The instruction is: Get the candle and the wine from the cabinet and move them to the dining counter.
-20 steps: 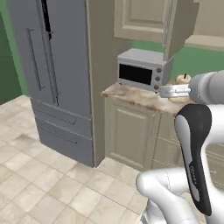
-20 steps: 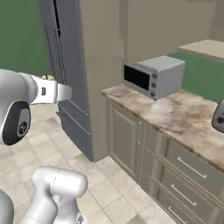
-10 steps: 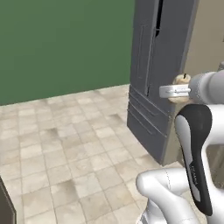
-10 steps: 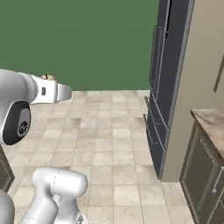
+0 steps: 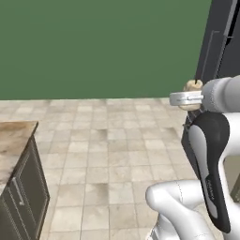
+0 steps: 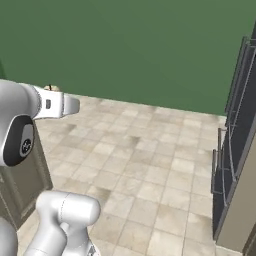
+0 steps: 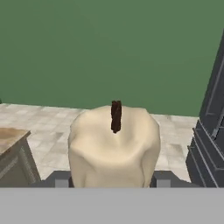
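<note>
Left base view: the whole scene is swinging round as the base turns from the microwave worktop and fridge to green wall and tiled floor; the cream wax candle with a dark wick (image 5: 192, 86) is riding at the gripper (image 5: 190, 97).

Right base view: a beige-grey cabinet front (image 6: 17, 134) is coming in at left, likely the dining counter.

Hand view: the dark fingertips (image 7: 61, 180) are clamping the candle between them, partly spread. Wine pickup is not done yet.

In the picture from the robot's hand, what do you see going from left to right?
Marbled counter corner → cream candle with its dark wick, held in the gripper → dark grey fridge.
</note>
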Tool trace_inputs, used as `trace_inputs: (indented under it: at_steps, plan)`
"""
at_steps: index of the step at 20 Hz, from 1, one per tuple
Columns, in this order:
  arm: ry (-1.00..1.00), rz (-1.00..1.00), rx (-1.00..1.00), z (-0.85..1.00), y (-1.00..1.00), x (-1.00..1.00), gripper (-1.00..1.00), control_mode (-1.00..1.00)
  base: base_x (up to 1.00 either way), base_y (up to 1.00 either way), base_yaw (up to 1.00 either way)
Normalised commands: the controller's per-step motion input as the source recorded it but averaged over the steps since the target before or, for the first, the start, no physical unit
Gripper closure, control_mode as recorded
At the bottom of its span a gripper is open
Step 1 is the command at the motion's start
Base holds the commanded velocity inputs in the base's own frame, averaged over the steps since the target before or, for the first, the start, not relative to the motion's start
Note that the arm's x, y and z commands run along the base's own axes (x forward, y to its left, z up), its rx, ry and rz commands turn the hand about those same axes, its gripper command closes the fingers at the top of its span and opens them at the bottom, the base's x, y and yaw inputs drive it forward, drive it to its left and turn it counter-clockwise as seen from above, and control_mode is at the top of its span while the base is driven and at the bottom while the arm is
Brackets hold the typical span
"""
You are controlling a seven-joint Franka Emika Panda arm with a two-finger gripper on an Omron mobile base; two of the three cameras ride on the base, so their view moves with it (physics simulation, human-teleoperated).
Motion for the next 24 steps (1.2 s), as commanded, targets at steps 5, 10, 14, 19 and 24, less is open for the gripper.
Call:
trace_inputs:
  at_steps: [5, 10, 14, 19, 24]
  plan:
    - [0.00, 0.00, 0.00, 0.00, 0.00, 0.00, 1.00, 1.00, 1.00, -0.59, 0.00]
    - [0.00, 0.00, 0.00, 0.00, 0.00, 0.00, 1.00, 1.00, 1.00, -0.19, 0.00]
    - [0.00, 0.00, 0.00, 0.00, 0.00, 0.00, 1.00, 1.00, 1.00, 0.00, 0.00]
    - [0.00, 0.00, 0.00, 0.00, 0.00, 0.00, 1.00, 1.00, 1.00, 0.00, 0.02]
    - [0.00, 0.00, 0.00, 0.00, 0.00, 0.00, 1.00, 1.00, 1.00, 0.10, 0.02]
